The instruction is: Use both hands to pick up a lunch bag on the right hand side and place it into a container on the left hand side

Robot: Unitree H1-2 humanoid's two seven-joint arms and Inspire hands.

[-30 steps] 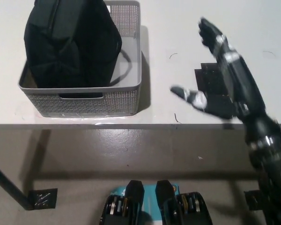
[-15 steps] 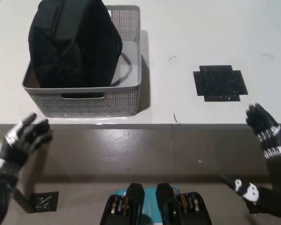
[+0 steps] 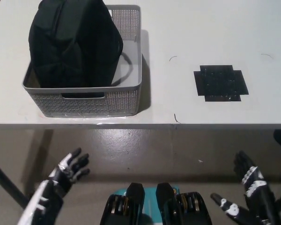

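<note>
The black lunch bag (image 3: 74,43) stands upright inside the grey perforated container (image 3: 98,101) at the table's left. Its strap loops inside the container's right side. My left hand (image 3: 68,172) hangs below the table's front edge at the lower left, open with fingers spread and holding nothing. My right hand (image 3: 248,197) is low at the lower right, also below the table edge, open and empty. Both hands are well apart from the bag and container.
A black cross-shaped mark (image 3: 220,82) lies on the white table (image 3: 187,37) at the right. The table's front edge runs across the middle of the view, with grey floor (image 3: 145,150) below it.
Both hands have dropped further down and back from the table edge. The bag and container have not moved.
</note>
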